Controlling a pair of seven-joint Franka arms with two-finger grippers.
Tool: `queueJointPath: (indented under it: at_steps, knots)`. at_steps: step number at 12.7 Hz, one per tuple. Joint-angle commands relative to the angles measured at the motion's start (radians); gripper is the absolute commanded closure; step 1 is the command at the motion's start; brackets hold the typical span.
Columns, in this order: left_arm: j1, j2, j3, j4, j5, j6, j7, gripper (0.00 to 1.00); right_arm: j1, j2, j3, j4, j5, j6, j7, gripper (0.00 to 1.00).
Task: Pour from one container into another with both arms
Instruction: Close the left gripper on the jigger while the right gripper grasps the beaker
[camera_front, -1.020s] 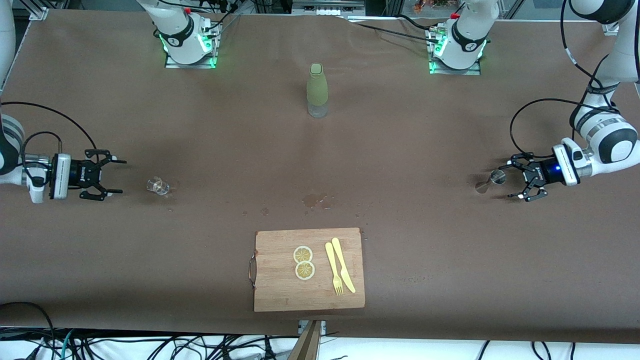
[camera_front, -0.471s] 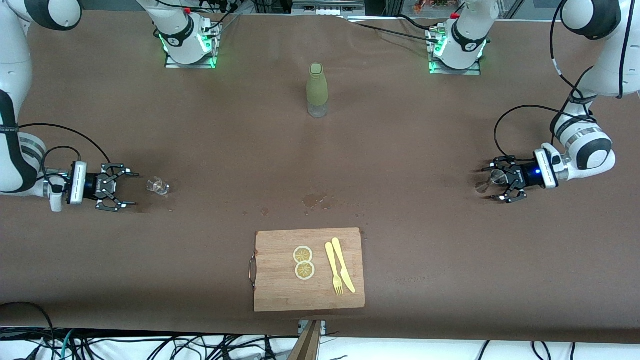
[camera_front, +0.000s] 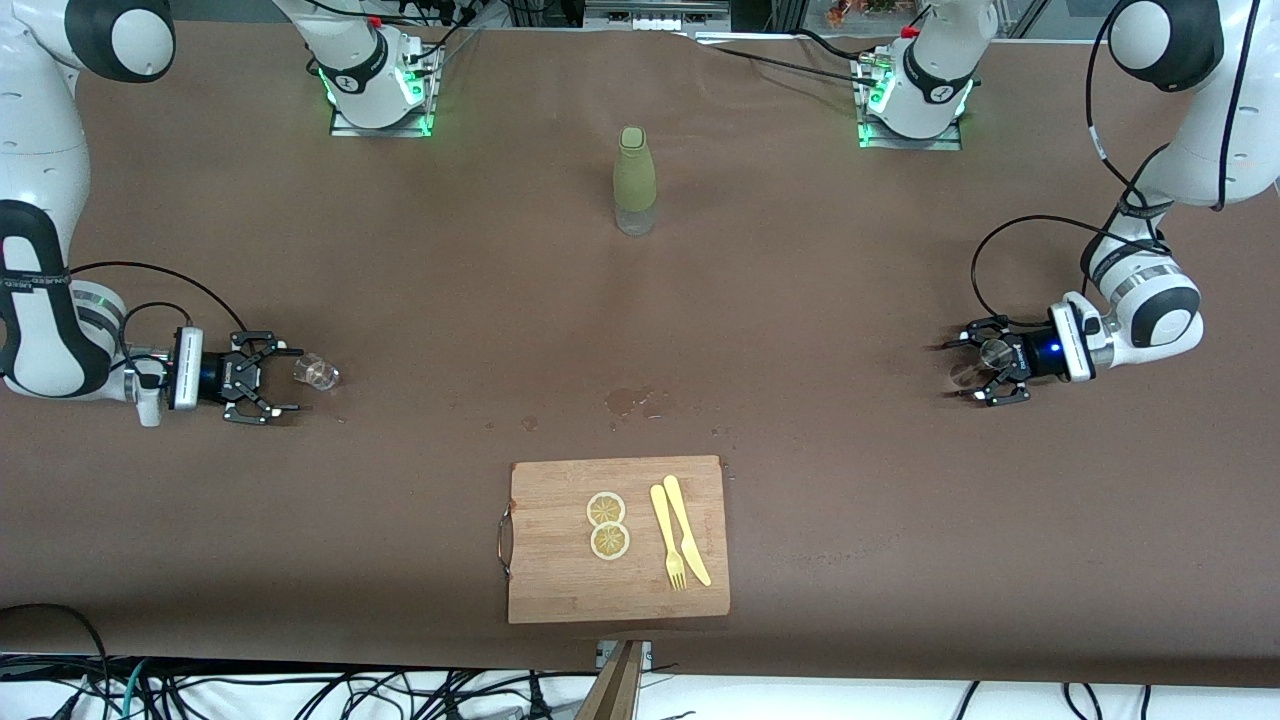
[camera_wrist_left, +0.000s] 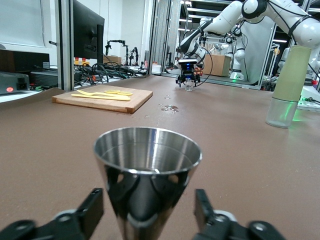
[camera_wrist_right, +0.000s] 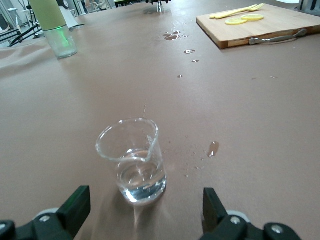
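Presently, the left gripper (camera_front: 975, 372) sits low at the left arm's end of the table (camera_front: 800, 300), its fingers (camera_wrist_left: 90, 210) standing on either side of a polished steel jigger (camera_wrist_left: 147, 172); a visible gap remains between each finger and the metal, so the jaws are partly open and have no hold on it. The jigger stands upright on the table. At the right arm's end, the right gripper (camera_front: 275, 382) is likewise down near the surface, fingers spread wide (nothing between them is touched), with a small clear glass beaker (camera_wrist_right: 134, 160) just in front of the fingertips. The beaker is upright, holds a shallow measure of clear liquid, and has its spout turned toward the wrist camera. A few wet spots (camera_wrist_right: 212, 148) lie on the table near it. Midway between the arms' bases, well apart from both grippers, stands a bottle with an olive-green sleeve (camera_front: 635, 180) and a clear base. Nearer the front camera is a wooden cutting board (camera_front: 560, 590) carrying two lemon slices (camera_front: 607, 525) and, beside them, a yellow fork (camera_front: 667, 535) and a yellow knife (camera_front: 687, 530) lying close together. A small spill (camera_front: 632, 400) marks the table between bottle and board.
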Motion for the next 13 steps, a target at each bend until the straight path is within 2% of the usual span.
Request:
queueJointPath:
  at_steps: [1, 5, 7, 10, 13]
  knots:
    - [-0.006, 0.016, 0.009, 0.034, -0.025, -0.03, 0.032, 0.57, 0.019, 0.018, 0.003, 0.023, 0.017, -0.022, -0.047, 0.0]
    - [-0.006, 0.017, 0.01, 0.044, -0.028, -0.048, 0.032, 1.0, 0.045, 0.016, 0.003, 0.023, 0.015, -0.025, -0.05, 0.0]
    - [-0.006, 0.017, 0.01, 0.044, -0.028, -0.06, 0.032, 1.0, 0.045, 0.016, 0.003, 0.023, 0.011, -0.026, -0.05, 0.02]
    - [-0.007, 0.019, -0.007, 0.044, -0.033, -0.085, 0.023, 1.0, 0.047, 0.016, 0.003, 0.023, 0.008, -0.026, -0.048, 0.15]
    - [-0.007, 0.02, -0.069, 0.043, -0.054, -0.085, 0.015, 1.0, 0.048, 0.016, 0.003, 0.025, 0.004, -0.026, -0.036, 0.45]
